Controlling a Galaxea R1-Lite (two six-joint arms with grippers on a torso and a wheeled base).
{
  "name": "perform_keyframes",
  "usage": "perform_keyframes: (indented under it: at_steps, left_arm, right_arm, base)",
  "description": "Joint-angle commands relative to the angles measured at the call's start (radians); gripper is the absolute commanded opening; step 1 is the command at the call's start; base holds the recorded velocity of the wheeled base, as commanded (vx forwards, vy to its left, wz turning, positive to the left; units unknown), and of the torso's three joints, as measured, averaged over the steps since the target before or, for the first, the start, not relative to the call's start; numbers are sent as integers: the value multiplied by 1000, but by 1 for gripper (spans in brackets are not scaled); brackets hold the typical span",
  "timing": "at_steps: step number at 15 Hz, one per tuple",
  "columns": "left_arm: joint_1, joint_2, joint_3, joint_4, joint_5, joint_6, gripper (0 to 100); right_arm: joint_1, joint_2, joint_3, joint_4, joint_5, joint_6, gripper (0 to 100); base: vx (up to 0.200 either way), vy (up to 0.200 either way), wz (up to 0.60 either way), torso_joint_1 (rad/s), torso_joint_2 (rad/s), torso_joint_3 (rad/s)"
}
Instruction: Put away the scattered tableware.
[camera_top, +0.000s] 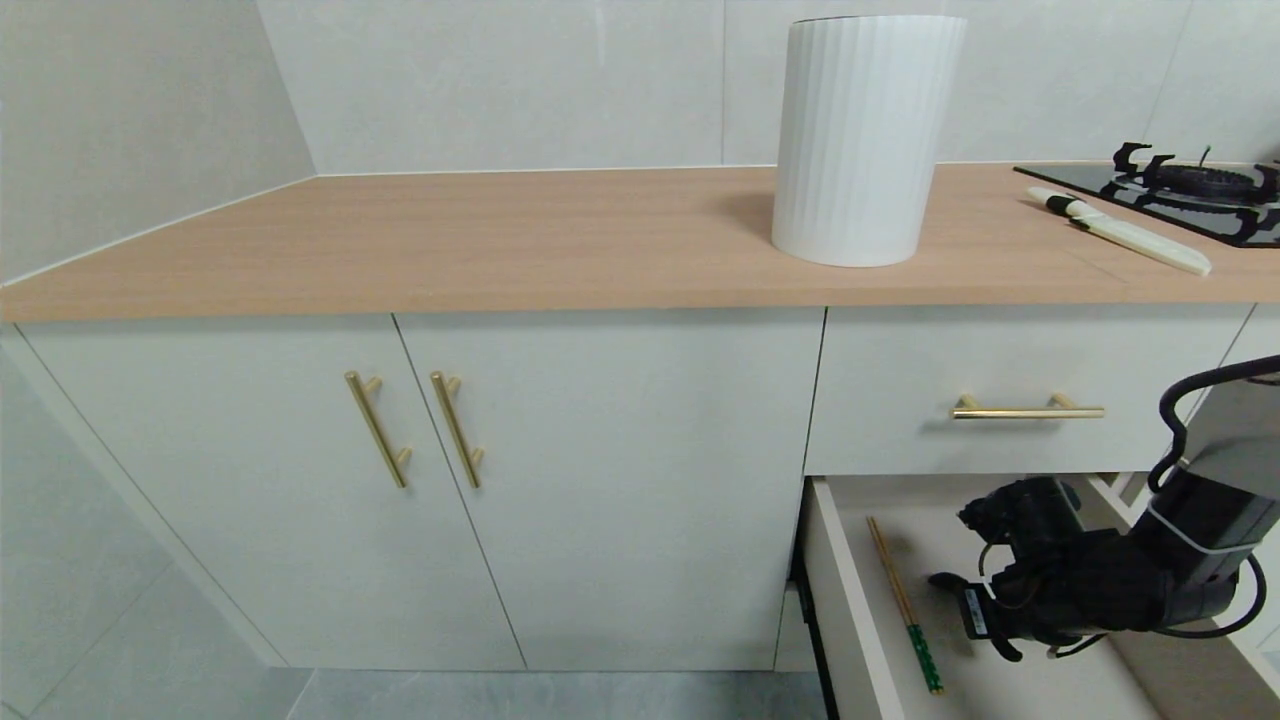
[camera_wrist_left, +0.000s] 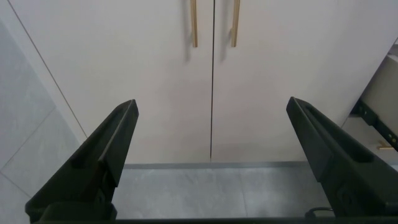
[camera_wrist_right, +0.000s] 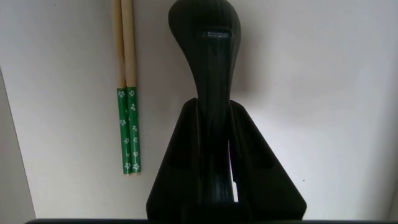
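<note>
Your left gripper (camera_wrist_left: 211, 109) has its fingers spread wide, facing the two cabinet doors (camera_top: 420, 480) low down. On the counter (camera_top: 450, 240) stands a white ribbed container (camera_top: 860, 140). Below it to the right, the drawer (camera_top: 835, 590) is pulled open with a pair of chopsticks (camera_top: 903, 605) lying on its floor near the left wall. Just right of them, your right gripper (camera_wrist_right: 214, 162) is clamped on a black spoon (camera_wrist_right: 205, 37) inside the drawer. Whether the spoon touches the floor, you cannot tell. Far right on the counter, a knife (camera_top: 1120, 232) lies beside the stove (camera_top: 1190, 190).
</note>
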Motion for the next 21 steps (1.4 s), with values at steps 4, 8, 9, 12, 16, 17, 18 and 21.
perform_keyframes:
  at_steps: [4, 8, 9, 12, 16, 17, 18, 21]
  left_arm:
    - [0, 2, -1, 0, 0, 0, 100]
    - [0, 2, -1, 0, 0, 0, 100]
    - [0, 2, 0, 0, 0, 0, 100]
    - [0, 2, 0, 0, 0, 0, 100]
    - [0, 2, 0, 0, 0, 0, 100]
    - [0, 2, 0, 0, 0, 0, 100]
    - [0, 2, 0, 0, 0, 0, 100]
    - [0, 2, -1, 0, 0, 0, 100]
  right_arm:
    - [-6, 5, 0, 0, 0, 0, 0]
    - [-6, 8, -3, 0, 0, 0, 100]
    - [-6, 6, -3, 0, 0, 0, 100]
    - [-6, 5, -3, 0, 0, 0, 100]
    - [-8, -8, -3, 0, -1, 3, 100]
    - [-12, -47, 0, 0, 0, 5, 100]
    - [-12, -87, 9, 0, 0, 5, 100]
    - [-14, -221, 44, 1, 7, 5, 100]
  base:
    - [0, 0, 0, 0, 0, 0]
    - [0, 0, 0, 0, 0, 0]
    - [0, 0, 0, 0, 0, 0]
    - [0, 0, 0, 0, 0, 0]
    - [0, 0, 0, 0, 0, 0]
    - [0, 0, 0, 0, 0, 0]
    - [0, 0, 0, 0, 0, 0]
    - [0, 0, 0, 0, 0, 0]
